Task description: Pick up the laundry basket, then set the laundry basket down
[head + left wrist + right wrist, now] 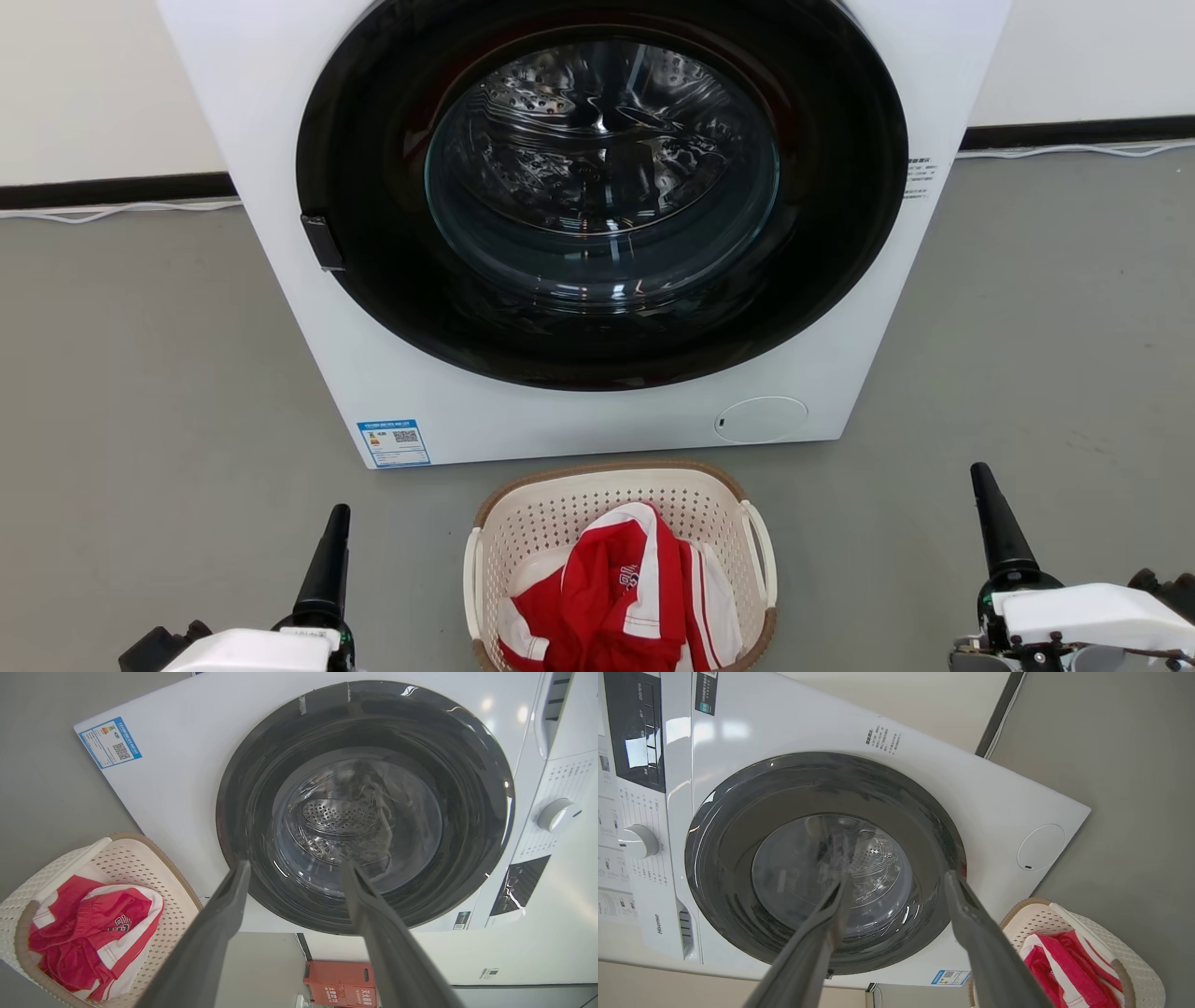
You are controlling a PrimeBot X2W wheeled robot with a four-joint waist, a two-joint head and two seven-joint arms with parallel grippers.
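Loses the near end of the laundry basket (551,523) under the bottom edge of the head view; crops it again at the lower left of the left wrist view and the bottom of the right wrist view. Cannot see the basket's floor beneath the red and white garment (621,597). Cuts off the top of the washer (597,429) at the head view's upper edge. Cannot read the blue label (394,442), the small grey print (920,177) or the panel text (616,826): too small. Shows the drum (873,858) only hazily through reflections on the door glass.
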